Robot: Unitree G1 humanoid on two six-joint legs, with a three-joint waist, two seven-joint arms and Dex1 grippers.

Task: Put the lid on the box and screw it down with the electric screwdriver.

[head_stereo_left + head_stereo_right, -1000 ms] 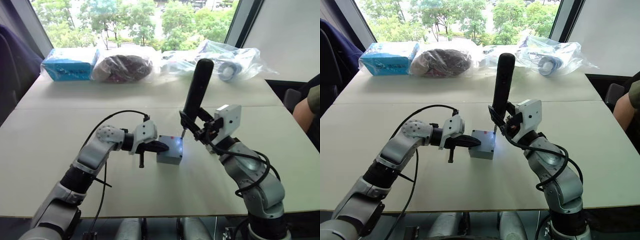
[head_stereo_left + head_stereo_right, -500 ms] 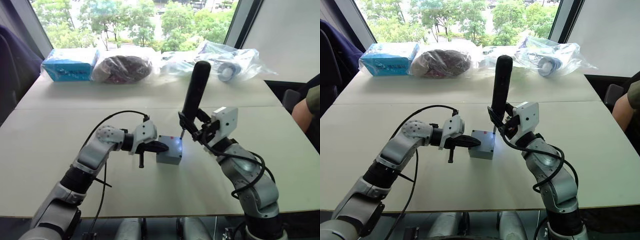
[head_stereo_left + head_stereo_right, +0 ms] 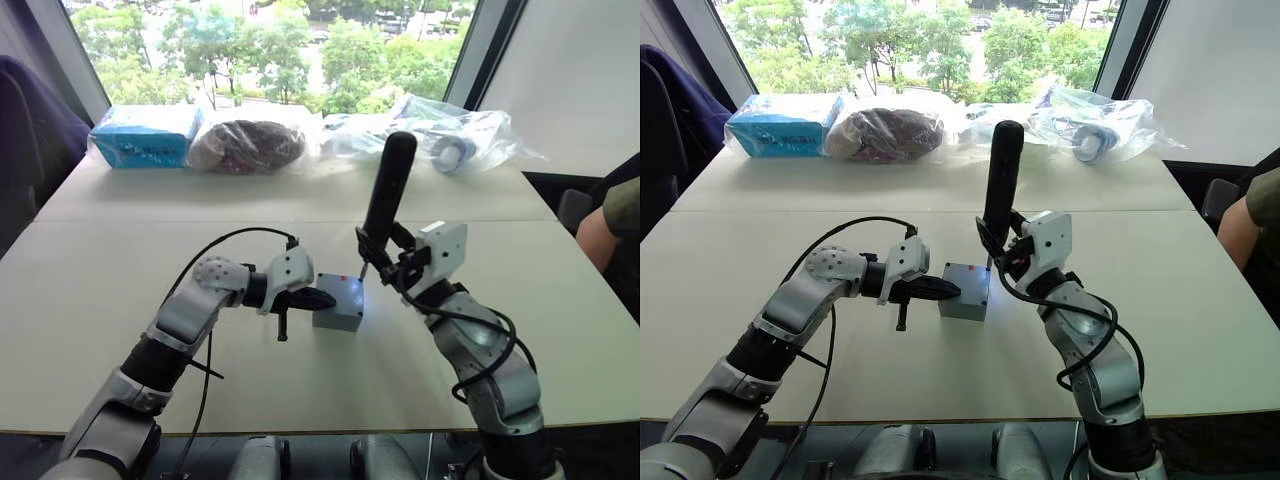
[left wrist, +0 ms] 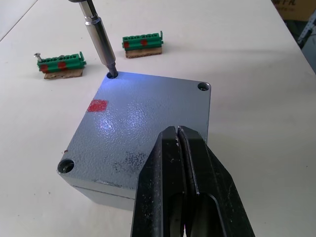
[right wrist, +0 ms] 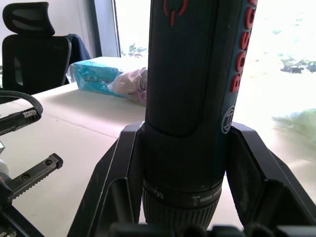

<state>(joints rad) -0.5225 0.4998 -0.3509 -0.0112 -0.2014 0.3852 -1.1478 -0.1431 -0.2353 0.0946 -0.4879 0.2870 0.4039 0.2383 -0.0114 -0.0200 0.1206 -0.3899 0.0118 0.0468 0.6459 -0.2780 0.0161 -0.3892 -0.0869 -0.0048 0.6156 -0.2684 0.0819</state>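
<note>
My right claw (image 3: pixel 1008 247) was clamped round electric screwdriver (image 3: pixel 1000 181), tool near upright, so bit dropped into far corner hole of lid (image 4: pixel 143 126). Blue tip light fell on that corner. My left claw (image 4: pixel 178 163), fingers together, pressed on lid's near edge; I judged this kept lid and box (image 3: pixel 338 303) from turning under torque. Box sat mid-worktop (image 3: pixel 120 280), lid seated flush. Two green connector strips (image 4: pixel 143 42) lay just beyond box. Versus a second earlier: both claws kept their hold, box unmoved; camera shifted and my right arm swung left, its claw sinking slightly.
</note>
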